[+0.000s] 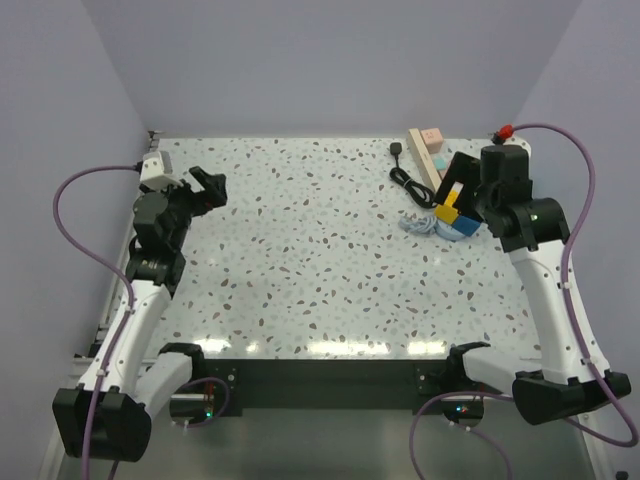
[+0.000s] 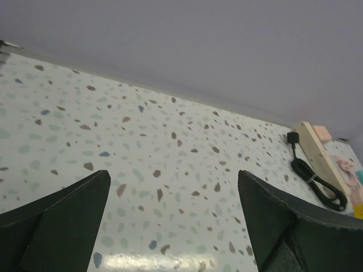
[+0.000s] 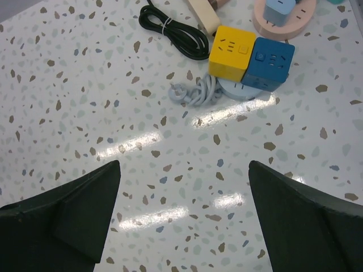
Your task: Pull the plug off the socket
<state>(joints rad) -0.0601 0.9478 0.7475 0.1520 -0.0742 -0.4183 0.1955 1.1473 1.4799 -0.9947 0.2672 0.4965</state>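
Note:
The cream-beige socket strip lies at the far right of the table; it also shows in the left wrist view, and its end in the right wrist view. The black plug sits against its left side near the far end, also in the left wrist view. Its black cord coils beside the strip and shows in the right wrist view. My right gripper hovers open and empty just near of the strip. My left gripper is open and empty at the far left.
A yellow cube and a blue cube sit joined on a pale round base with a grey coiled cord. A pink round piece lies behind them. Lilac walls close the table on three sides.

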